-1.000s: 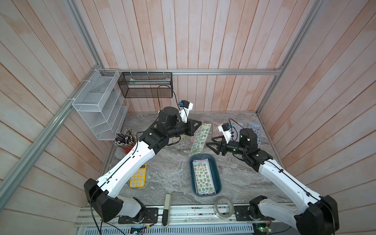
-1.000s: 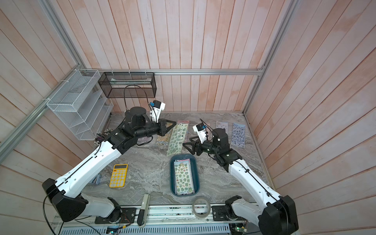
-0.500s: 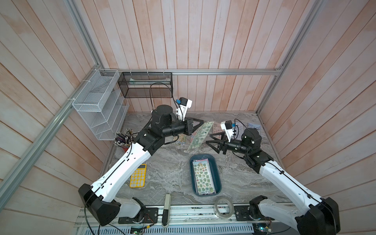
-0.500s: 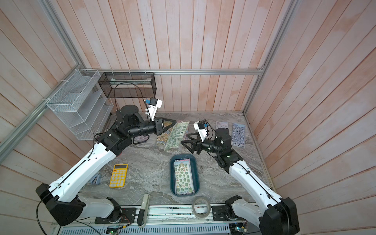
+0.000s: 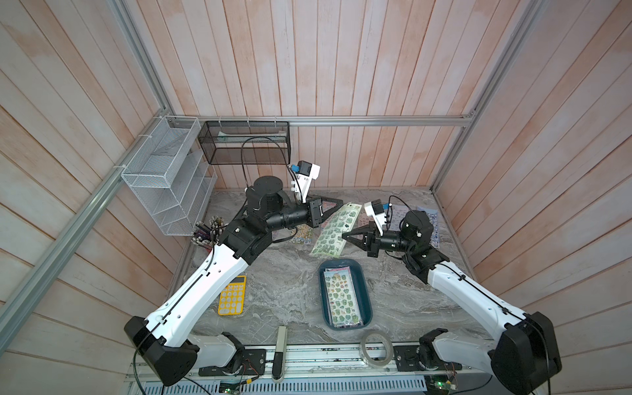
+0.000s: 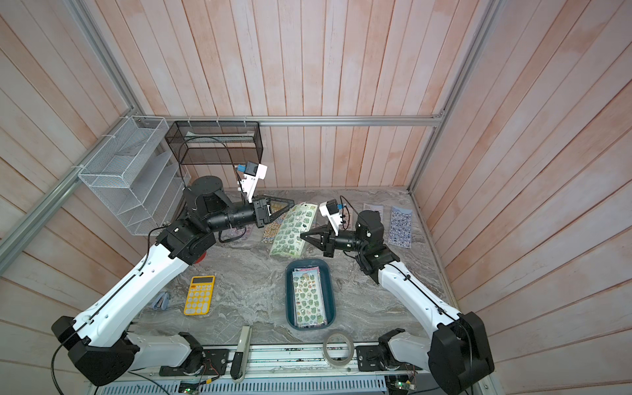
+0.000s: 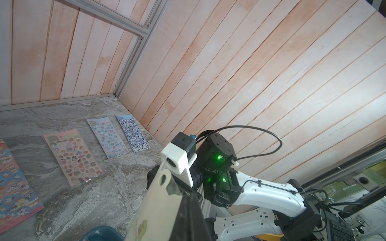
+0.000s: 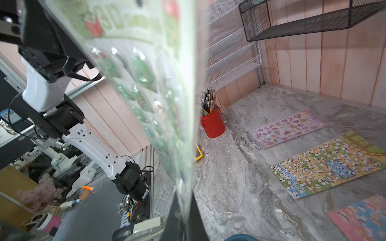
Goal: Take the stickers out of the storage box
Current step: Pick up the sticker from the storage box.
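Observation:
A green sheet of stickers (image 5: 337, 229) (image 6: 293, 229) hangs tilted above the table behind the storage box. My left gripper (image 5: 339, 202) (image 6: 291, 201) is shut on its far top end, whose cream back (image 7: 158, 208) shows low in the middle of the left wrist view. My right gripper (image 5: 344, 236) (image 6: 301, 236) is shut on its right edge near the lower end. The clear sleeve (image 8: 146, 83) runs down between that gripper's fingers (image 8: 198, 225). The dark teal storage box (image 5: 366, 294) (image 6: 331, 290) lies near the front with more stickers (image 5: 340, 297) (image 6: 307, 297) stacked inside.
Other sticker sheets lie flat at the back: pink (image 7: 73, 156), light blue (image 7: 107, 136), dark blue (image 7: 132, 135), purple (image 8: 288, 128) and panda-print (image 8: 334, 162). A red pencil cup (image 8: 213, 125), yellow calculator (image 5: 232, 295) and tape roll (image 5: 378, 345) stand around. White rack (image 5: 171, 178) and black basket (image 5: 244, 143) hang on the walls.
The left arm drew back and raised the hanging green sheet a little higher. The right gripper came up to the sheet's edge with open jaws, then shut on it.

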`<action>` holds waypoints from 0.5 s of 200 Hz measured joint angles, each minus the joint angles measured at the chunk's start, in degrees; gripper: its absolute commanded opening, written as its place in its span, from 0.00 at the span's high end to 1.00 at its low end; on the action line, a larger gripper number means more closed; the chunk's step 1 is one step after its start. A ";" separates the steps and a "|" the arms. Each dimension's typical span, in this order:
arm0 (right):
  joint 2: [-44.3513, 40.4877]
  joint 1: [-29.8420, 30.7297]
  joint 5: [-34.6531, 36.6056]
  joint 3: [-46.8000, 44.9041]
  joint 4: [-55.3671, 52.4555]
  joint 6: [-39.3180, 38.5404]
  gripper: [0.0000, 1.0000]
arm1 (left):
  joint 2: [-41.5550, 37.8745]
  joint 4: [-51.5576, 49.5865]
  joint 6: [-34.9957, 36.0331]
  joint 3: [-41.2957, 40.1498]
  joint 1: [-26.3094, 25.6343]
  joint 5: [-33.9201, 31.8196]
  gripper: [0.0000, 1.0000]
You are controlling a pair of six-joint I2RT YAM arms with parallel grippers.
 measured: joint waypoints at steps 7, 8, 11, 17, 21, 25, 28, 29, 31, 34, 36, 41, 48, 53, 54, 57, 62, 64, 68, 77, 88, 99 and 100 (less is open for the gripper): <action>-0.02 0.00 -0.46 0.11 -0.31 -0.22 1.00 | -0.02 0.15 0.00 -0.31 0.13 -0.02 0.73; -0.02 0.00 -0.48 0.13 -0.35 -0.26 1.00 | -0.02 0.15 0.00 -0.37 0.15 -0.02 0.71; -0.04 0.00 -0.52 0.17 -0.59 -0.42 1.00 | -0.04 0.24 0.07 -0.48 0.22 -0.07 0.60; -0.11 0.00 -0.70 0.35 -1.49 -0.92 1.00 | -0.09 0.37 0.02 -0.81 0.42 -0.24 0.41; -0.20 0.00 -0.70 0.52 -2.29 -1.38 1.00 | -0.17 0.48 -0.02 -1.18 0.59 -0.52 0.31; -0.22 0.00 -0.70 0.70 -2.97 -1.75 1.00 | -0.37 0.57 -0.15 -1.66 0.79 -0.83 0.25; -0.31 0.00 -0.68 0.87 -3.61 -2.14 1.00 | -0.50 0.50 -0.22 -2.01 0.92 -1.07 0.21; -0.33 0.00 -0.66 0.92 -3.78 -2.27 1.00 | -0.57 0.50 -0.24 -2.14 0.96 -1.18 0.21; -0.37 0.00 -0.66 1.09 -4.31 -2.54 1.00 | -0.68 0.55 -0.22 -2.47 1.09 -1.44 0.19; -0.44 0.00 -0.68 1.31 -4.98 -2.91 1.00 | -0.85 0.50 -0.28 -2.86 1.27 -1.62 0.17; -0.50 0.00 -0.61 1.49 -5.49 -3.28 1.00 | -1.03 0.52 -0.37 -3.23 1.42 -1.86 0.15; -0.63 0.00 -0.59 1.95 -6.67 -3.91 1.00 | -1.42 0.48 -0.42 -4.13 1.77 -2.36 0.13; -0.87 0.00 -0.37 2.71 -8.44 -4.96 1.00 | -2.14 0.46 -0.46 -5.55 2.36 -3.13 0.10; -1.05 0.00 -0.22 3.28 -9.62 -5.53 1.00 | -2.56 0.35 -0.55 -6.40 2.75 -3.50 0.10; -1.11 0.00 -0.22 3.43 -9.88 -5.79 1.00 | -2.69 0.28 -0.48 -6.62 2.86 -3.54 0.10; -1.20 0.00 -0.13 3.74 -10.51 -6.25 1.00 | -2.93 0.31 -0.55 -7.10 3.06 -3.87 0.10; -1.38 0.00 0.00 4.28 -11.58 -6.82 1.00 | -3.34 0.24 -0.50 -7.91 3.34 -4.26 0.10; -1.44 0.00 0.02 4.48 -11.98 -7.06 1.00 | -3.52 0.28 -0.48 -8.26 3.50 -4.37 0.10; -1.55 0.00 0.15 4.87 -12.68 -7.58 1.00 | -3.87 0.22 -0.42 -8.94 3.76 -4.59 0.10; -1.68 0.00 0.26 5.62 -14.21 -8.46 1.00 | -4.61 0.26 -0.31 -10.34 4.13 -4.72 0.10; -1.68 0.00 0.39 6.34 -15.74 -9.35 1.00 | -5.27 0.39 -0.17 -12.02 4.22 -4.35 0.12; -1.68 0.00 0.39 6.84 -17.22 -9.92 1.00 | -5.62 0.94 0.04 -13.70 4.22 -3.41 0.17; -1.68 0.00 0.39 6.86 -17.29 -9.97 1.00 | -5.62 1.01 0.04 -13.90 4.22 -3.21 0.17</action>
